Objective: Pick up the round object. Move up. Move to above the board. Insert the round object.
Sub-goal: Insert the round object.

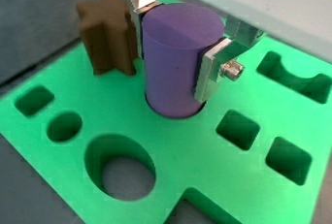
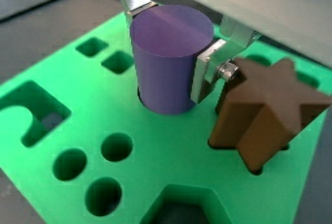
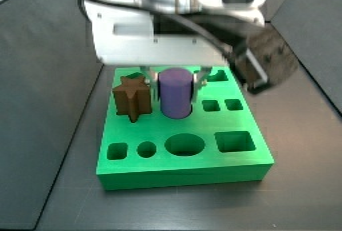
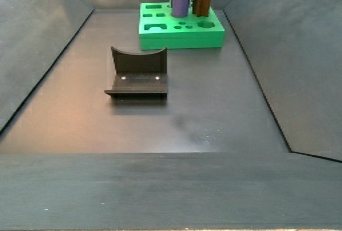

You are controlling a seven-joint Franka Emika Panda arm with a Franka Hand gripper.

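Bright green and pierced by many cut-outs, the board (image 3: 187,155) is the reference landmark; in a side view (image 4: 181,27) it lies at the far end of the dark floor, beyond the fixture (image 4: 136,75). The round object (image 1: 176,58), a smooth purple cylinder, stands upright on the board with its lower end seated in a hole near the board's middle, as both wrist views show (image 2: 172,61). In a side view (image 3: 175,92) it rises well above the board's top face.

The gripper (image 1: 176,34) is directly over the board's middle, its silver fingers (image 1: 215,68) pressed against opposite sides of the round object; the jaws stand about one cylinder-width apart and clamp it. One finger (image 2: 212,70) is plainly seen against the cylinder's wall; the opposite finger shows only at its upper edge.

The brown star block (image 2: 263,110) occupies its own cut-out in the board, just beside the round object and upright; in a side view (image 3: 131,96) it stands at about the same height. The board's other cut-outs, including a large round hole (image 1: 120,165), square holes (image 1: 239,128) and a notched hole (image 1: 298,75), hold nothing.
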